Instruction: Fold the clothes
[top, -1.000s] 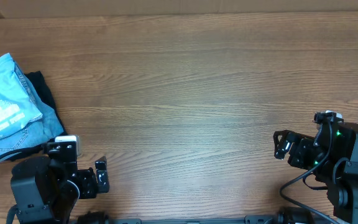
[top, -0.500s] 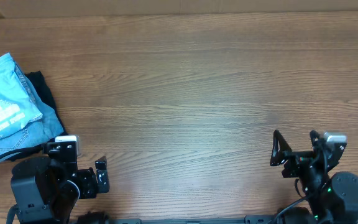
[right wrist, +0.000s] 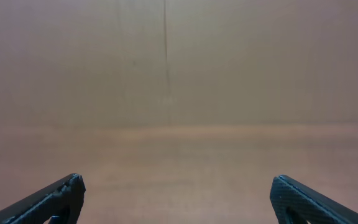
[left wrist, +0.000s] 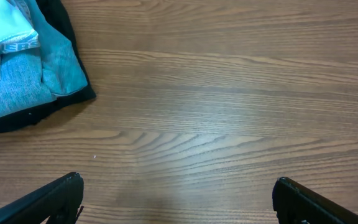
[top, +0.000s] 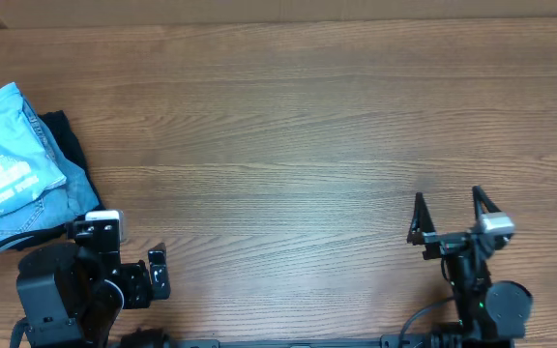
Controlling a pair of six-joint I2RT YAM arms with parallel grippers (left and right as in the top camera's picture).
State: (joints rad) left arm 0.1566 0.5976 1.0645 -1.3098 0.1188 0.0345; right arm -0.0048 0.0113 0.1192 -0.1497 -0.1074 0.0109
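The light sky-blue T-shirt point(top: 3, 145) lies folded at the table's far left, on top of a pile. In the left wrist view only its corner point(left wrist: 5, 22) shows at the top left. My left gripper point(top: 160, 271) is open and empty near the front edge, to the right of the pile and apart from it; its fingers frame bare wood point(left wrist: 178, 183). My right gripper point(top: 448, 215) is open and empty at the front right, fingers pointing toward the far edge. Its wrist view point(right wrist: 177, 180) shows only blurred table and wall.
Faded blue jeans point(top: 37, 205) lie under the T-shirt, and a black garment point(top: 66, 135) lies beneath them; both also show in the left wrist view, the jeans point(left wrist: 17, 87) and the black garment point(left wrist: 73, 43). The wooden table point(top: 288, 126) stretches between the arms.
My right arm has moved slightly away from the front edge and turned, so its open gripper now points at the far side. The left arm and the pile have not moved.
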